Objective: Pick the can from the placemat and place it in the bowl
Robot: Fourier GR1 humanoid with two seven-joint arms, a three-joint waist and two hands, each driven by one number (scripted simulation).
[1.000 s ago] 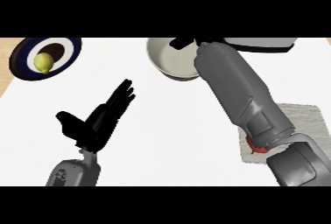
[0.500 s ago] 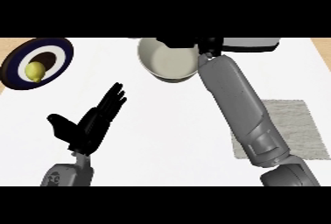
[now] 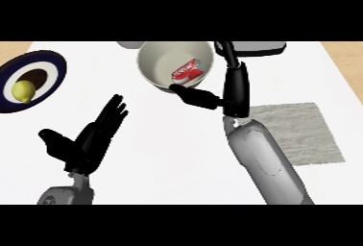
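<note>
The red and white can (image 3: 188, 72) lies on its side inside the cream bowl (image 3: 157, 57) at the top middle of the head view. My right hand (image 3: 234, 84) is just right of the bowl, open, with fingers (image 3: 195, 97) stretched along the bowl's near rim and nothing in them. The grey placemat (image 3: 301, 132) lies to the right of my right forearm with a red pepper on it, hidden under the forearm. My left hand (image 3: 89, 141) rests open at the lower left, fingers up.
A dark blue plate (image 3: 42, 65) with a yellow lemon (image 3: 23, 90) sits at the far left edge. A grey object (image 3: 259, 47) shows behind the bowl at the top. The wooden counter edge shows at both top corners.
My right hand has drawn back from over the bowl and let go of the can, which now lies in the bowl. The left hand has stayed open and still.
</note>
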